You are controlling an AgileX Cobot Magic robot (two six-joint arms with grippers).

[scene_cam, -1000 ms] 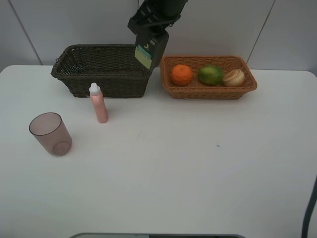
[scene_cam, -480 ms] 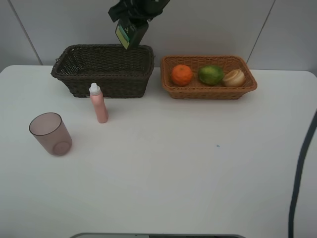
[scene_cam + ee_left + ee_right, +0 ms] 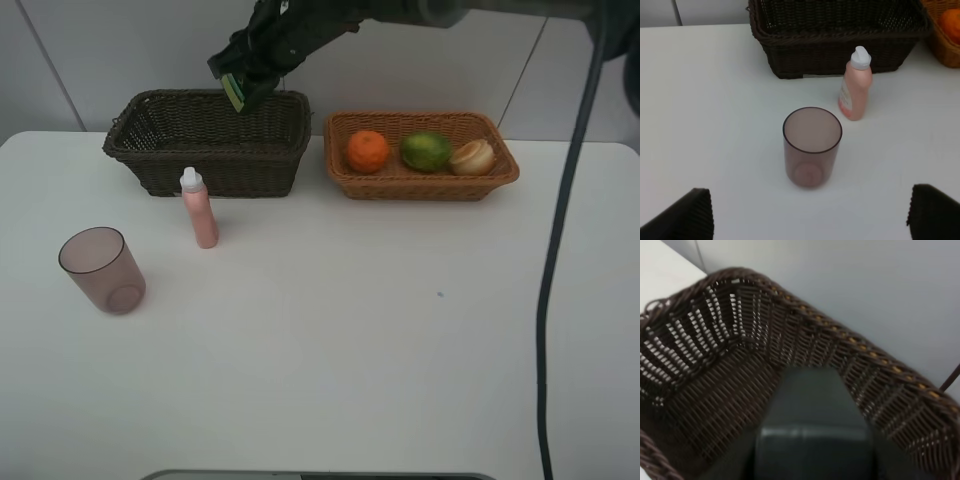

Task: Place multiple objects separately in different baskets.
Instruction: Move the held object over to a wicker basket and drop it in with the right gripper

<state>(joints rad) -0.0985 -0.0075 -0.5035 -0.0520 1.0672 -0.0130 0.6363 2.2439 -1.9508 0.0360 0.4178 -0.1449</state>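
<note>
A: Where is the dark green pump bottle?

B: Up in the air at about 11 o'clock on the tabletop, over the back rim of the dark brown basket. The right fingers are clamped shut on it, reaching in from 1 o'clock. Only its lower end and a yellow-green label show. The pump is lost in the dark bulk of the right arm.

A: Is it touching the wicker?

B: I can't tell. From the right wrist the bottle is a blurred dark block covering part of the basket's floor, and the fingers can't be picked out there.

A: And the other side?

B: The left fingers gape wide with nothing between them. Only the two tips show, cut off at the frame's edge. The translucent pink cup stands upright at 9 o'clock on the tabletop. The slim pink bottle stands just at the dark basket's 6 o'clock side, apart from the cup.

A: The fruit?

B: All three sit in the orange-tan basket at 1 o'clock. The orange, green fruit and red-yellow fruit lie in a row, and the last looks pale. A black cable crosses the view around 3 o'clock.
</note>
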